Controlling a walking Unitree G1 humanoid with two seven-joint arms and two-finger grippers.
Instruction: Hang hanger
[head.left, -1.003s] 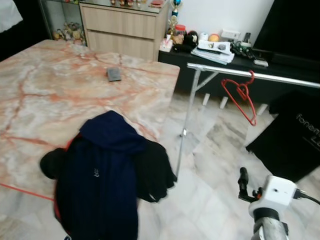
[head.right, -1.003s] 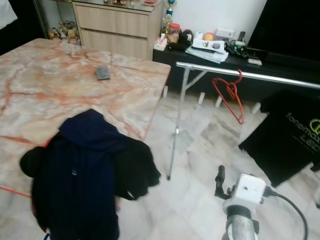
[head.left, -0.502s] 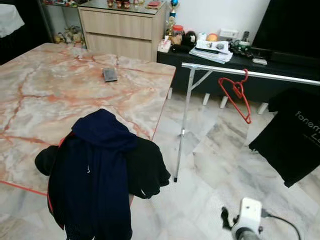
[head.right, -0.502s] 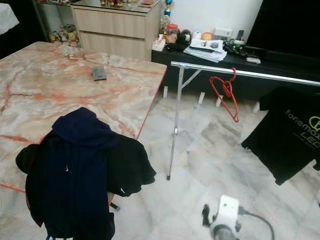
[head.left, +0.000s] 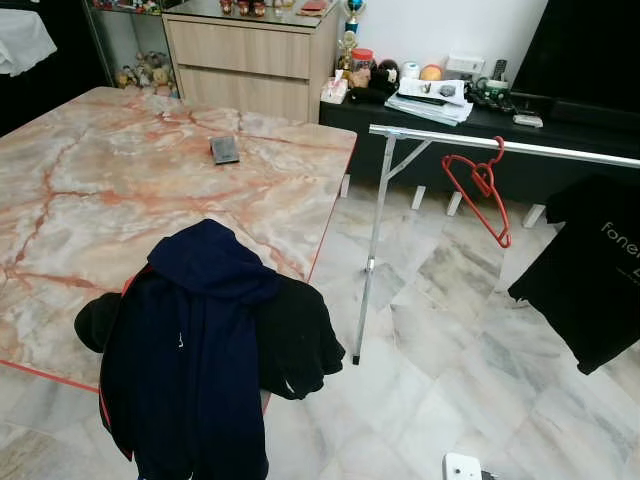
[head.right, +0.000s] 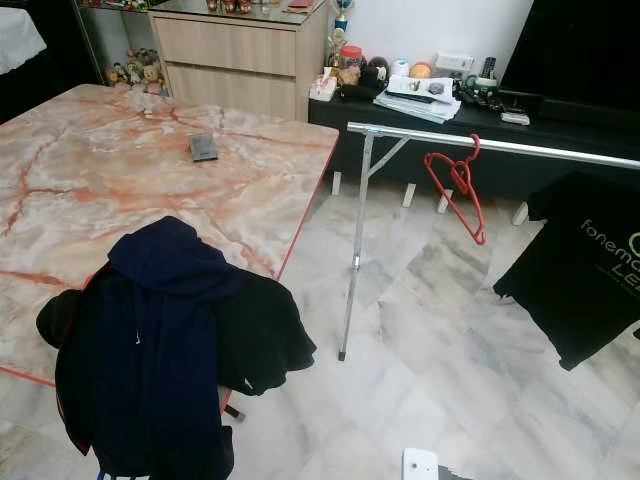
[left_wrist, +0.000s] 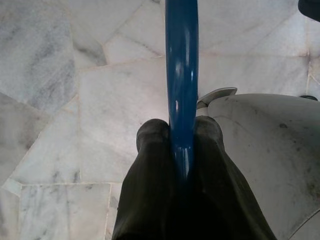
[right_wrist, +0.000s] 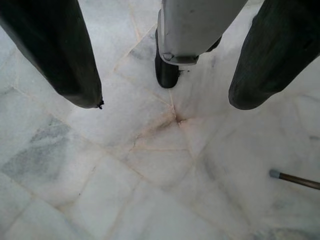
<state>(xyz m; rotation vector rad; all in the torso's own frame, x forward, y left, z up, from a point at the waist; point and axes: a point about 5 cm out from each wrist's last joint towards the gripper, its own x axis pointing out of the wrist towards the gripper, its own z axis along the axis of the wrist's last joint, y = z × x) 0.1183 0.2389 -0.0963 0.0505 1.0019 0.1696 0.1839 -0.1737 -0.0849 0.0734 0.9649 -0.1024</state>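
Observation:
A red hanger (head.left: 481, 187) hangs by its hook on the silver rail (head.left: 520, 147) of a clothes rack, right of the table. In the left wrist view my left gripper (left_wrist: 181, 136) is shut on a blue hanger (left_wrist: 181, 70), whose glossy bar runs out from between the two black fingers over the marble floor. My right gripper (right_wrist: 167, 102) hangs low over the floor, open, with nothing between its fingers (right_wrist: 65, 60). A white corner of the right wrist (head.left: 462, 467) shows at the bottom edge of the left eye view.
A dark navy jacket (head.left: 200, 340) lies draped over the near edge of the marble table (head.left: 120, 190). A black T-shirt (head.left: 590, 270) hangs on the rack's right end. One rack leg (head.left: 370, 270) stands by the table corner. A low black cabinet (head.left: 450, 110) lines the far wall.
My right arm has dropped from raised at the lower right of the head views to the bottom edge. The camera has shifted slightly; the red hanger and jacket stay put.

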